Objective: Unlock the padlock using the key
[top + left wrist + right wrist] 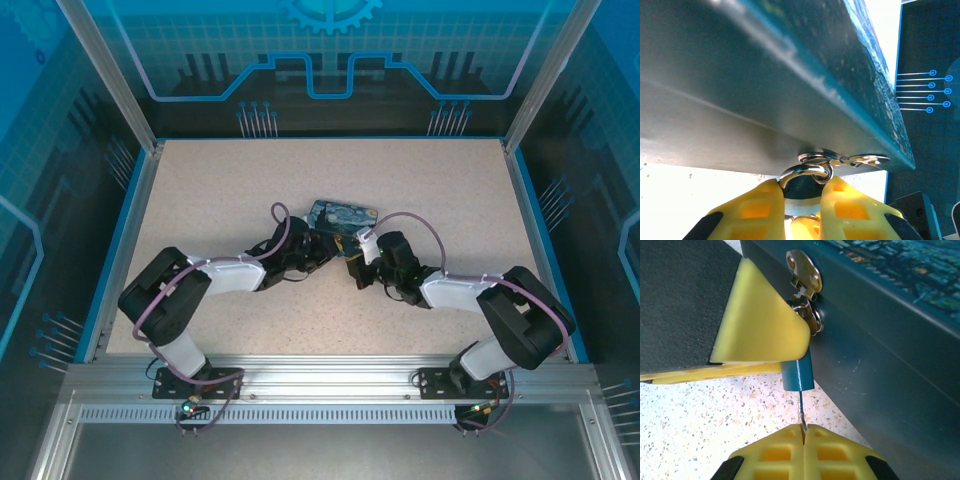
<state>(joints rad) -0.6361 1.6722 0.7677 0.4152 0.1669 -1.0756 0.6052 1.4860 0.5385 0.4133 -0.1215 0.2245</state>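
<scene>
Clamping the padlock (797, 372) is the left claw (805, 191); right claw (803, 432) pinches the key (802, 410).

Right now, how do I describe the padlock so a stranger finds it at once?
Find the dark blue painted tin mid-table, where both arms meet. On its side wall hangs the padlock, pinched by the left hand. It is the only blue-teal block, a thin key at its end.
</scene>
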